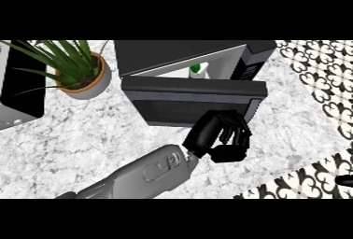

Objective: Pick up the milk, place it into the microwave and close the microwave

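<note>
The milk [197,69] shows only in part, at the upper middle of the frame: a small white carton with a green patch on its top, standing inside the pale cavity of the microwave [180,53], just behind the upper edge of the door. The microwave is a dark box with a black control strip down its right side, and its door [193,100] is a broad dark panel that hangs partly open, swung across the front of the cavity so that only a narrow strip of the interior shows. A grey forearm comes in from the lower left and ends in a black hand [219,134] at the middle of the frame, against the lower right part of the door; which arm it belongs to cannot be told for sure, though it reads as the left one. Its fingers are bent loosely and lie at the door's lower edge, curled round nothing. A dark tip at the right edge, low in the frame, may be the other hand. At the upper left stands a potted plant [81,70] with long green leaves on the marbled counter [82,135].
</note>
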`<state>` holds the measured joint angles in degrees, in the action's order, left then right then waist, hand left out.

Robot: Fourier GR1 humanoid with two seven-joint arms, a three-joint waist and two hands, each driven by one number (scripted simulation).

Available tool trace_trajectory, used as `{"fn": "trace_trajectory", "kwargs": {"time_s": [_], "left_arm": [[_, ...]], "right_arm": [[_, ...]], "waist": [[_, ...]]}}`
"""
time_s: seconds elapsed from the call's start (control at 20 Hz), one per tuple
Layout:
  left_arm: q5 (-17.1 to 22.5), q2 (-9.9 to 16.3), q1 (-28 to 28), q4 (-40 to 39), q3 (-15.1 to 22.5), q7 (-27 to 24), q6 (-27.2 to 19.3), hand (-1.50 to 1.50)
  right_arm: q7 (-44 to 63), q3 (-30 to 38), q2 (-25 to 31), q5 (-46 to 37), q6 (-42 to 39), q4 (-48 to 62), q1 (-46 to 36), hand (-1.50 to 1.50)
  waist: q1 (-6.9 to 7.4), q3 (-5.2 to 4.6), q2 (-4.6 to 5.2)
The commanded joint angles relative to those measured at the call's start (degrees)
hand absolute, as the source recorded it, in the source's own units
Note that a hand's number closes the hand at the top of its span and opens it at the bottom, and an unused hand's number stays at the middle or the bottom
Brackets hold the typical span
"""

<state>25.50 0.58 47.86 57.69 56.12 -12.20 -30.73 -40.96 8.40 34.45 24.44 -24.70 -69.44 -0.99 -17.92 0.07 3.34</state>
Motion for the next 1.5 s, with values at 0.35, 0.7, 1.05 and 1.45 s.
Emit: {"fn": "trace_trajectory", "kwargs": {"time_s": [0.35,0.7,1.05,1.45], "left_arm": [[5.31,-0.52,9.89,-5.25,-3.54,0.52,-2.31,1.50],[7.45,-0.52,13.87,-8.69,-4.11,0.43,-3.03,1.50],[9.87,-0.47,16.38,-11.35,-5.08,0.69,-4.34,1.50],[11.27,-0.51,18.39,-11.76,-5.08,-1.09,-5.16,1.50]], "right_arm": [[1.50,-1.63,1.42,3.93,-5.95,-2.67,-4.36,-1.50],[4.01,-3.81,2.55,6.47,-10.13,-4.89,-6.39,-1.50],[7.11,-6.19,5.02,6.29,-12.37,-8.39,-8.82,-1.50],[8.73,-11.63,7.06,5.81,-18.16,-17.65,-12.08,1.50]], "waist": [[-4.27,0.27,1.63],[-5.34,0.44,2.07],[-6.88,0.39,2.36],[-7.74,0.61,2.27]]}}
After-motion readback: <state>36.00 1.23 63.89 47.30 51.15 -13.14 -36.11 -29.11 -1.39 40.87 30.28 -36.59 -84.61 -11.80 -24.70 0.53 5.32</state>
